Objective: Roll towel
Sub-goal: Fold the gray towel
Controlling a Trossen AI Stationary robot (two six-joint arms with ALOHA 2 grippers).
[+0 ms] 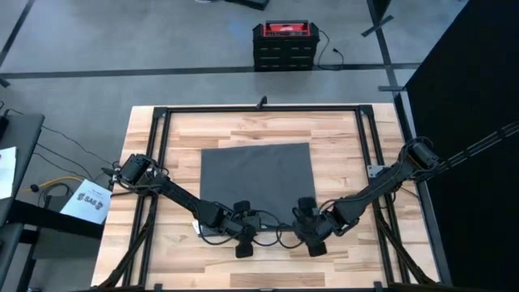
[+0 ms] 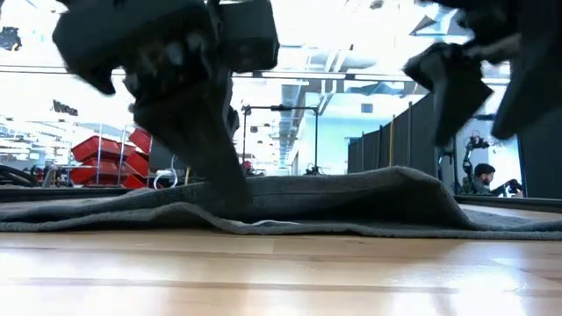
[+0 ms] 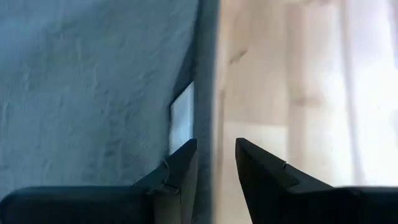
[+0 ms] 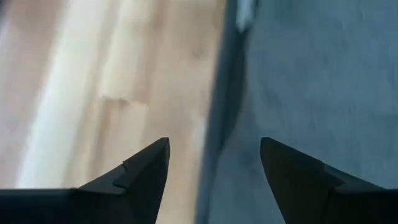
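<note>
Grey concrete floor [image 1: 122,49] beyond the table's far edge, crossed by dark tape lines. I see a red-topped black case [image 1: 282,45] standing on it, cable trailing right. Tall black curtain [image 1: 470,73] fills the far right. Left, a dark side bench [image 1: 20,162] with a white label sheet [image 1: 91,201]. From table height: bright ceiling glare, red bins [image 2: 110,158] far left, a seated person [image 2: 483,178] far right.

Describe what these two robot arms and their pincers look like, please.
Both are dark, slender, jointed arms with black cables looping near their wrists. The left gripper and right gripper each end in two dark, wedge-shaped fingers tapering to points. No markings show.
</note>
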